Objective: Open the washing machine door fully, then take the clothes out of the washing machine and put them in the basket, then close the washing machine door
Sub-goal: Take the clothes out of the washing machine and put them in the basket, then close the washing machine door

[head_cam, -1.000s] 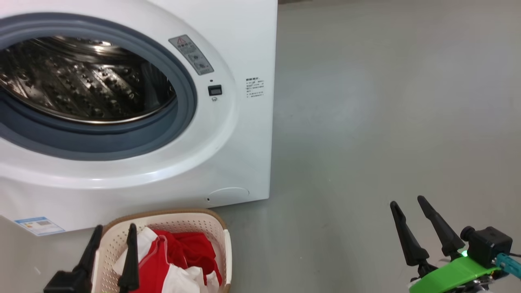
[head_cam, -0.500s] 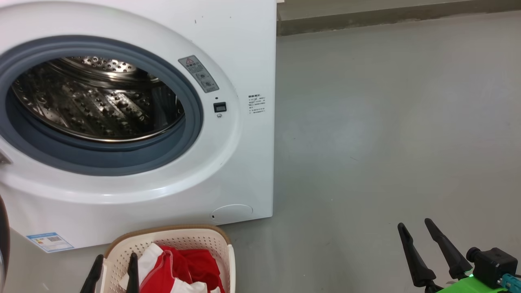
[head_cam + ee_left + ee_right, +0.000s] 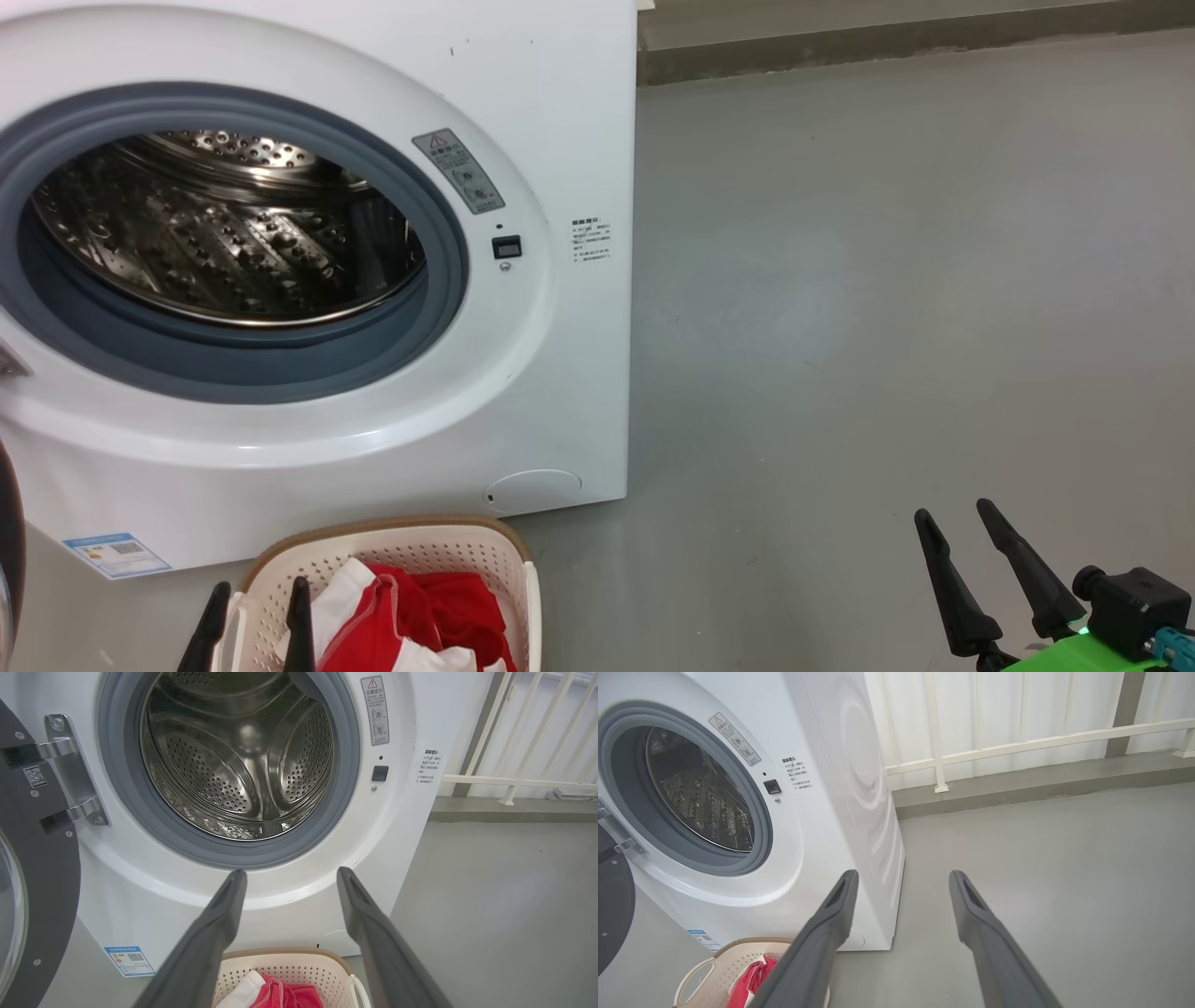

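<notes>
Washing machine (image 3: 560, 140): white box in the upper left of the head view, its round mouth open to the camera.
Drum (image 3: 243, 760): bare perforated steel in the left wrist view; no fabric can be seen inside.
Door (image 3: 42, 882): swung wide on its hinge, at the left edge of the left wrist view, well apart from the mouth.
Basket (image 3: 392, 534): on the floor at the bottom of the head view, just in front of the machine.
Clothes (image 3: 420, 607): red and white fabric lying in the basket.
Left jaws: apart and empty; the dark fingers (image 3: 301, 625) stand at the basket's near left side, bottom left of the frame.
Right jaws: apart and empty; the fingers (image 3: 945, 579) stand over bare floor at the lower right, well apart from the machine.
Change over the last second: the whole head view has slid downward, so the camera has lifted. The machine and basket keep their relation. The left fingers reach less far up the basket.
Meaning for the task: unloading appears finished; closing the door is the step that remains.
Next move, as judged: an arm must reach the door at far left and swing it to the mouth.
</notes>
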